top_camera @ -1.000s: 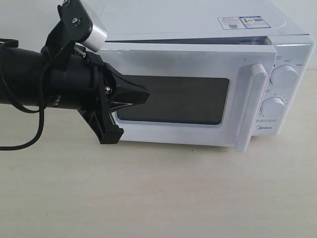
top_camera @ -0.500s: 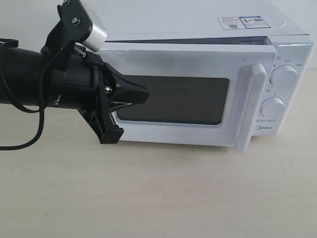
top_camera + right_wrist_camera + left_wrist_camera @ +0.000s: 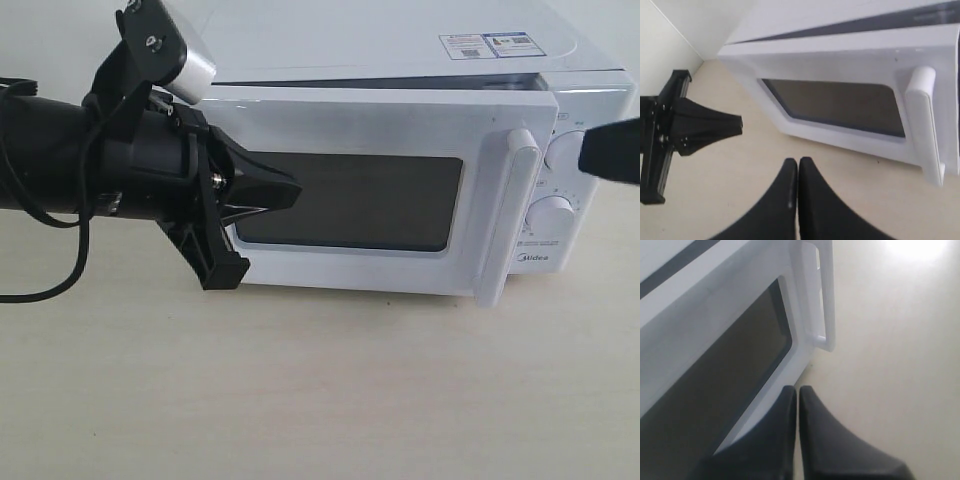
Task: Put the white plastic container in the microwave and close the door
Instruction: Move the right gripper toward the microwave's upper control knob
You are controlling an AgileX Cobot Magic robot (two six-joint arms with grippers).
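Observation:
The white microwave point(image 3: 400, 40) stands at the back of the table. Its door point(image 3: 350, 125) with the dark window point(image 3: 350, 200) is almost against the body, with a thin dark gap along its top. The long handle point(image 3: 505, 215) is at the door's right end. My left gripper point(image 3: 298, 192) is shut and empty, its tip just in front of the window's left part; the left wrist view shows it point(image 3: 798, 389) near the door's lower edge point(image 3: 765, 395). My right gripper point(image 3: 585, 152) is shut and empty, in front of the upper dial; in its own view it point(image 3: 798, 161) hovers over the table. The white plastic container is out of view.
The lower dial point(image 3: 553, 215) and a label sticker point(image 3: 490, 45) show on the microwave. Bare beige table point(image 3: 350, 390) stretches in front of it. A black cable point(image 3: 60, 270) hangs from the left arm. A wall point(image 3: 700, 25) stands behind the microwave.
My right gripper has come into the exterior view from the right edge, in front of the upper dial. The left arm and the door have not moved.

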